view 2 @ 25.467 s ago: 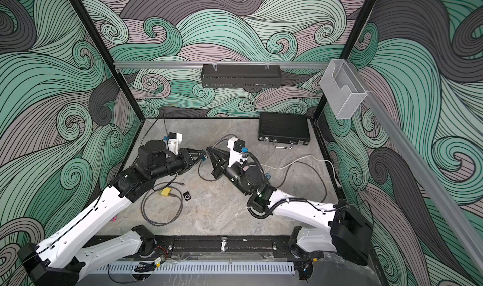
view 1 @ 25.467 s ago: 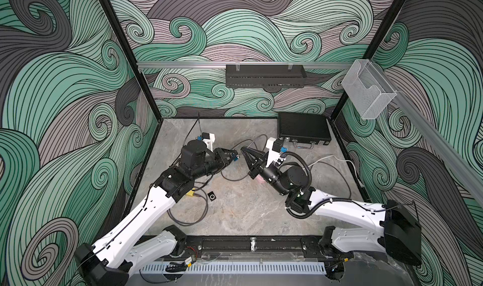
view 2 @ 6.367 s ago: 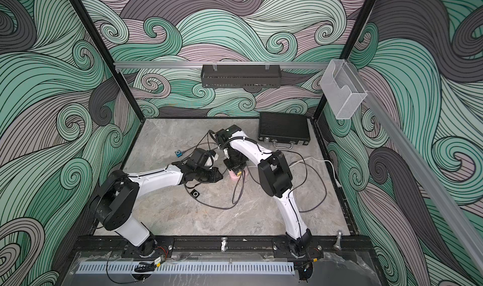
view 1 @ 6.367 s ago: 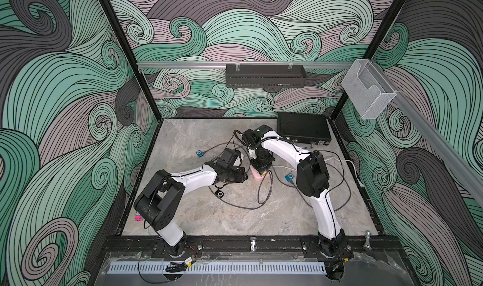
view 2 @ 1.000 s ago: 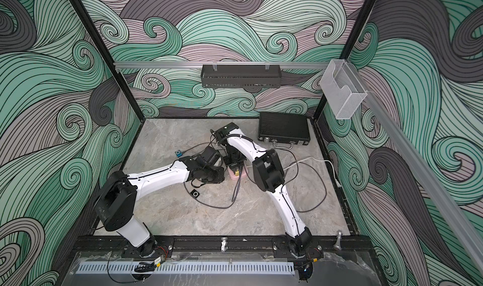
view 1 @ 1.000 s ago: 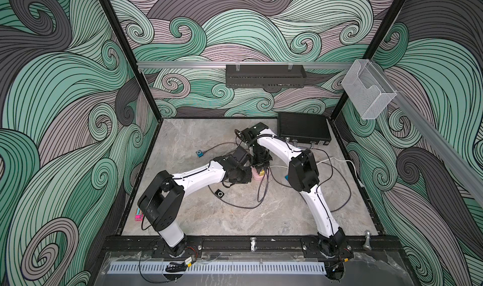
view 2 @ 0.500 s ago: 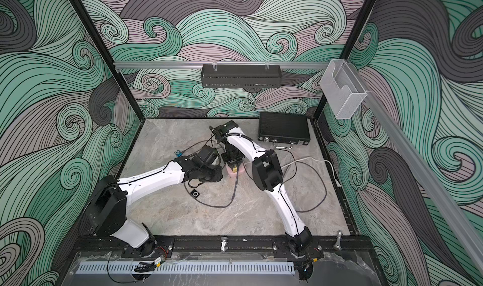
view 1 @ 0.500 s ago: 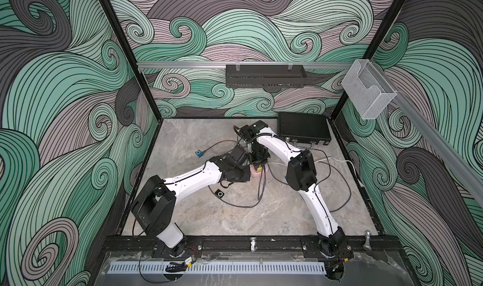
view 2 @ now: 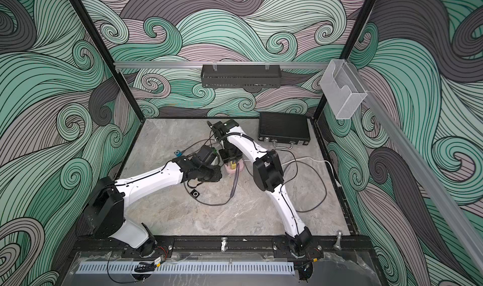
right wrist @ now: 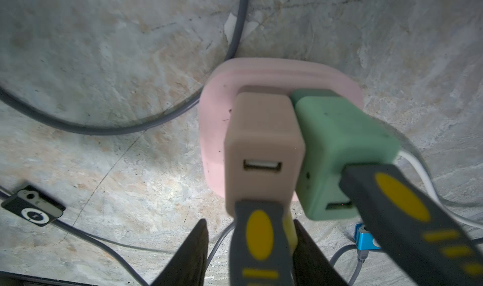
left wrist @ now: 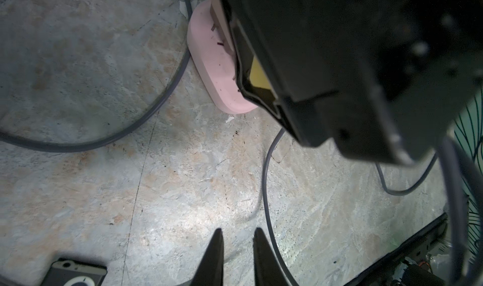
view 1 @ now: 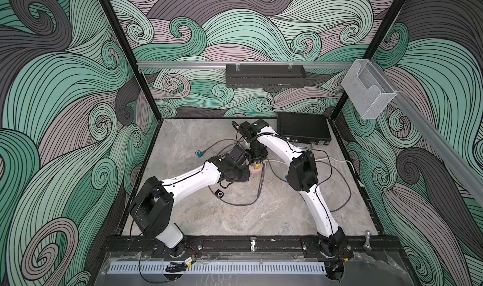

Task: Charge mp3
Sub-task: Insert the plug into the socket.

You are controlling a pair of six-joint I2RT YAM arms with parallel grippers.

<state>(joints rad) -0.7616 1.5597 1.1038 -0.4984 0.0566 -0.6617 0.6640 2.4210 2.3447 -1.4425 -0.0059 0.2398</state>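
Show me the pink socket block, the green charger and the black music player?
pink socket block point(right wrist: 213, 140), right wrist view, bare pink top face.
green charger point(right wrist: 339, 140), right wrist view, side of its body.
black mp3 player point(right wrist: 32, 206), right wrist view, middle of its front.

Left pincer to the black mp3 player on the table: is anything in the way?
Nothing visible. In the left wrist view only bare table lies between the left pincer and the black mp3 player; the gray cable runs on the pincer's other side.

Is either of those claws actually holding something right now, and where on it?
Nothing seems held. The right gripper straddles the grey-and-yellow plug with a visible gap; the left gripper is slightly open and empty.
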